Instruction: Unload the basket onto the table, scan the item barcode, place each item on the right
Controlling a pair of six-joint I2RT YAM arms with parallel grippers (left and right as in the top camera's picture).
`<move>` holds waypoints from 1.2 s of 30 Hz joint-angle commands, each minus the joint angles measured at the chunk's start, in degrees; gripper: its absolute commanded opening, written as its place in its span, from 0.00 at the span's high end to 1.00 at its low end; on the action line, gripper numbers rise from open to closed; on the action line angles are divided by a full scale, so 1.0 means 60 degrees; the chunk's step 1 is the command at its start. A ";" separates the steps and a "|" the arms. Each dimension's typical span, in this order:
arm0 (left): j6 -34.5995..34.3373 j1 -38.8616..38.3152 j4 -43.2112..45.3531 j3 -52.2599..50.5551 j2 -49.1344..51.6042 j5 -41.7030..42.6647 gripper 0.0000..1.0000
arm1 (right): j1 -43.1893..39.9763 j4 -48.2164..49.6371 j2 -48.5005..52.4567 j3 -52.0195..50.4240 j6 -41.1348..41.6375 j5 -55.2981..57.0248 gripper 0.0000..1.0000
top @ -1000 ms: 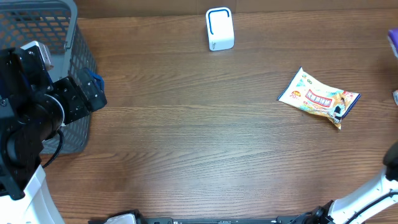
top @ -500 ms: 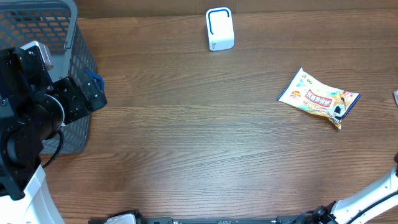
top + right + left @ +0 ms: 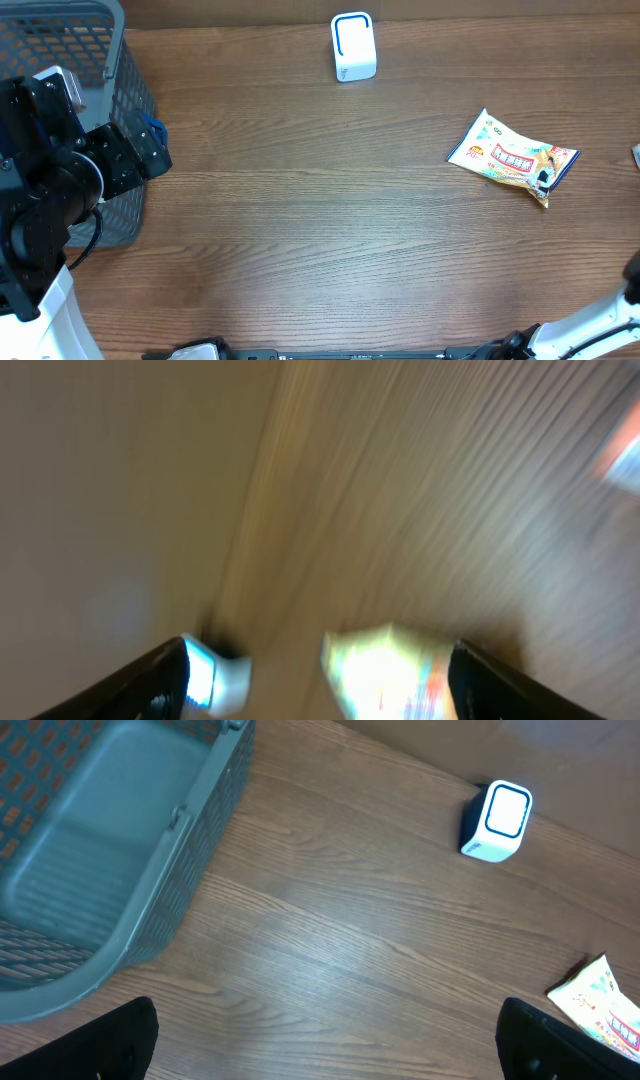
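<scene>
Overhead: colourful crinkled foil snack packet (image 3: 512, 158) flat on brown wooden bench (image 3: 300, 220), right of centre; white blue-framed box scanner (image 3: 353, 46) top centre.
Left wrist: left gripper (image 3: 328, 1025) spread wide, empty.
Right wrist: blurred; right gripper (image 3: 320, 660) fingers apart, empty.

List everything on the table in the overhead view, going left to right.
grey mesh basket → white barcode scanner → snack packet
</scene>
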 commanded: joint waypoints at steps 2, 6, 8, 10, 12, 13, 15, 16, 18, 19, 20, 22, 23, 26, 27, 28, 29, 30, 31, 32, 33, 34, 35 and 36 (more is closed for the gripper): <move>-0.0131 0.0051 0.0015 0.0007 0.0000 -0.0087 0.00 | 0.1228 -0.1530 -0.0255 0.0117 -0.2517 -0.0306 0.14; -0.0131 0.0051 0.0015 0.0007 0.0000 -0.0087 0.00 | 0.2510 -0.1650 -0.0240 -0.0579 -0.2790 0.3100 0.14; -0.0131 0.0051 0.0015 0.0011 0.0000 -0.0087 0.00 | 0.3060 -0.1202 -0.0226 -0.1147 -0.2419 0.4972 0.14; -0.0131 0.0051 0.0015 0.0007 0.0000 -0.0087 0.00 | 0.3530 -0.0623 -0.0226 -0.1909 -0.1781 0.6127 0.15; -0.0131 0.0051 0.0015 0.0007 0.0000 -0.0087 0.00 | 0.3770 -0.0120 -0.0226 -0.2557 -0.1399 0.6459 0.15; -0.0131 0.0051 0.0015 0.0007 0.0000 -0.0087 0.00 | 0.3872 0.0393 -0.0226 -0.3140 -0.1235 0.6466 0.15; -0.0131 0.0051 0.0015 0.0007 0.0000 -0.0087 0.00 | 0.3883 0.0823 -0.0226 -0.3672 -0.0911 0.6419 0.15; -0.0131 0.0051 0.0015 0.0007 0.0000 -0.0087 0.00 | 0.3880 0.1031 -0.0226 -0.3952 -0.0794 0.6302 0.15; -0.0131 0.0051 0.0015 0.0011 0.0000 -0.0087 0.00 | 0.3880 0.1195 -0.0219 -0.4357 -0.0783 0.5861 0.15; -0.0131 0.0051 0.0015 0.0007 0.0000 -0.0087 0.00 | 0.3880 0.1206 -0.0215 -0.4583 -0.0783 0.5475 0.16; -0.0131 0.0051 0.0015 0.0007 0.0000 -0.0087 0.00 | 0.3880 0.1177 -0.0215 -0.4798 -0.0787 0.5038 0.17; -0.0131 0.0051 0.0015 0.0007 0.0000 -0.0087 0.00 | 0.3938 0.0965 -0.0215 -0.5129 -0.0805 0.4248 0.18; -0.0131 0.0051 0.0015 0.0007 0.0000 -0.0087 0.00 | 0.3993 0.0820 -0.0215 -0.5275 -0.0969 0.3858 0.18; -0.0131 0.0051 0.0015 0.0007 0.0000 -0.0087 0.00 | 0.4306 0.0175 -0.0215 -0.5570 -0.1654 0.2754 0.11; -0.0131 0.0051 0.0015 0.0007 0.0000 -0.0087 0.00 | 0.4499 -0.0175 -0.0215 -0.5588 -0.1861 0.2448 0.10; -0.0131 0.0051 0.0015 0.0007 0.0000 -0.0087 0.00 | 0.4670 -0.0433 -0.0219 -0.5588 -0.1967 0.2255 0.10; -0.0131 0.0051 0.0015 0.0007 0.0000 -0.0087 0.00 | 0.4921 -0.0739 -0.0226 -0.5584 -0.2025 0.1978 0.11; -0.0131 0.0051 0.0015 0.0011 0.0000 -0.0087 0.00 | 0.5235 -0.1024 -0.0262 -0.5584 -0.2120 0.1610 0.11; -0.0131 0.0051 0.0015 0.0007 0.0000 -0.0084 0.00 | 0.5428 -0.1147 -0.0288 -0.5584 -0.2284 0.1341 0.11; -0.0131 0.0051 0.0015 0.0007 0.0000 -0.0084 0.00 | 0.5690 -0.1268 -0.0353 -0.5584 -0.2470 0.0998 0.11; -0.0131 0.0051 0.0015 0.0007 0.0000 -0.0087 0.00 | 0.6033 -0.1362 -0.0474 -0.5559 -0.2568 0.0667 0.11; -0.0131 0.0051 0.0015 0.0007 0.0000 -0.0087 0.00 | 0.6229 -0.1388 -0.0568 -0.5519 -0.2565 0.0594 0.11; -0.0131 0.0051 0.0015 0.0007 0.0000 -0.0087 0.00 | 0.6466 -0.1384 -0.0710 -0.5431 -0.2565 0.0605 0.10; -0.0131 0.0051 0.0015 0.0007 0.0000 -0.0087 0.00 | 0.6652 -0.1384 -0.0852 -0.5304 -0.2565 0.0670 0.10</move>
